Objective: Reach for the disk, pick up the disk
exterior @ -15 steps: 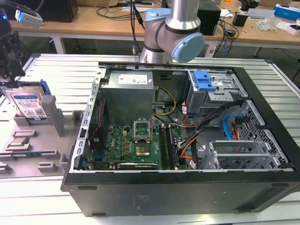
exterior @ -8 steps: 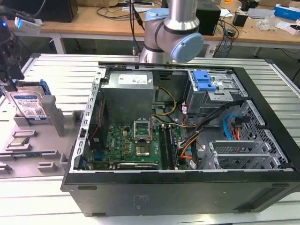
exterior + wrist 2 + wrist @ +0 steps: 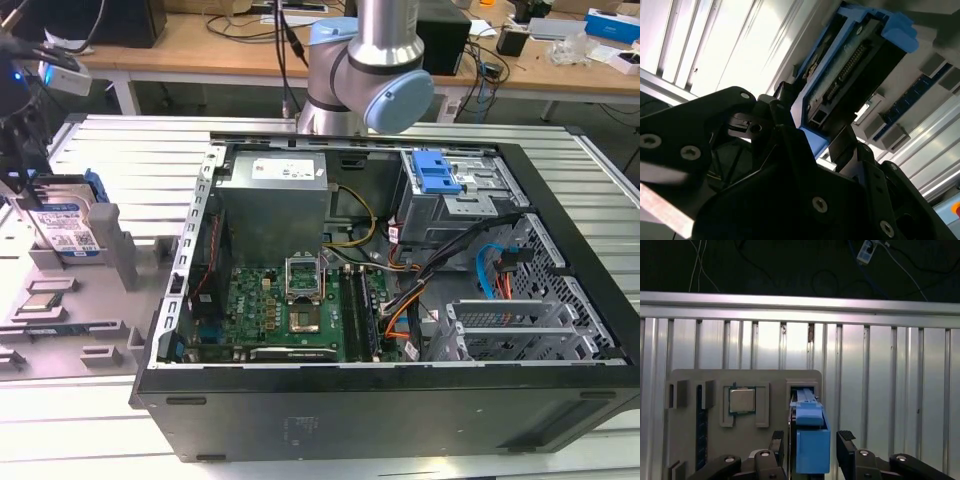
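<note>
The disk [image 3: 68, 228] stands on one short edge in a slot of a grey holder [image 3: 715, 440]. It is upright rather than flat, which leaves both broad faces free for a pinch from above. The holder lies on the ribbed metal counter [image 3: 880, 390], and in the exterior view the open computer case [image 3: 400, 400] sits well apart from the gripper.

The gripper [image 3: 811, 446] is poised directly over the disk with its jaws parted and straddling it. In the first wrist view the blue carrier frame along the disk's upper edge runs between the two black fingers [image 3: 846, 440]. One finger is close beside the frame, while the other has a clear gap of holder showing between them. The second wrist view agrees: the disk's connector end [image 3: 847, 62] and blue frame sit in the space between the fingers, one finger on each side.

The gripper has hold of nothing yet, and whether the nearer finger touches the frame cannot be told. The fingers line up with the disk's thin dimension, so the reach looks all but complete and the grasp not yet made.

A processor chip [image 3: 742, 400] rests in its own recess of the same holder. It lies just beside the gripper and outside the span of its fingers, so it should be undisturbed.
</note>
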Controlling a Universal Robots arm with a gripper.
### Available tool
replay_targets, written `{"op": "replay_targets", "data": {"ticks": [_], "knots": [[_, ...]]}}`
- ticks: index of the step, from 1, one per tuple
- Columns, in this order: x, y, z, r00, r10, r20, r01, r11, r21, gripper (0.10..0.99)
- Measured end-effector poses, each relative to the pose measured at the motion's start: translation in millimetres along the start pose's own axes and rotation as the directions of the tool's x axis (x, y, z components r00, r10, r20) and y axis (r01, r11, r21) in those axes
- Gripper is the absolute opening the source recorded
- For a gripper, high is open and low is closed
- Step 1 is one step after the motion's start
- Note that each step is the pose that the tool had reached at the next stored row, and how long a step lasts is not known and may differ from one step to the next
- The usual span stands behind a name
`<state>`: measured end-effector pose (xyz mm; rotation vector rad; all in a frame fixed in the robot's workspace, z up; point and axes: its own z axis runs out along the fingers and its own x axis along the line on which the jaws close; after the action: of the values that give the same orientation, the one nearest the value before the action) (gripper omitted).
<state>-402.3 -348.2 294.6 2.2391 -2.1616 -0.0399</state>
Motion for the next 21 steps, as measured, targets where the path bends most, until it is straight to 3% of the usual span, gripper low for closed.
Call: {"op": "replay_targets", "data": {"ticks": [6,8,9,21], "knots": [[0.0,-0.1,2.6,1.0,0.0,-0.0001,0.0,1.0,0.0,0.545],[0.0,-0.1,2.5,1.0,0.0,-0.0002,0.0,1.0,0.0,0.396],[0.0,-0.1,2.5,1.0,0.0,-0.0002,0.0,1.0,0.0,0.369],[0.0,-0.1,2.6,1.0,0.0,-0.0007,0.0,1.0,0.0,0.369]]}}
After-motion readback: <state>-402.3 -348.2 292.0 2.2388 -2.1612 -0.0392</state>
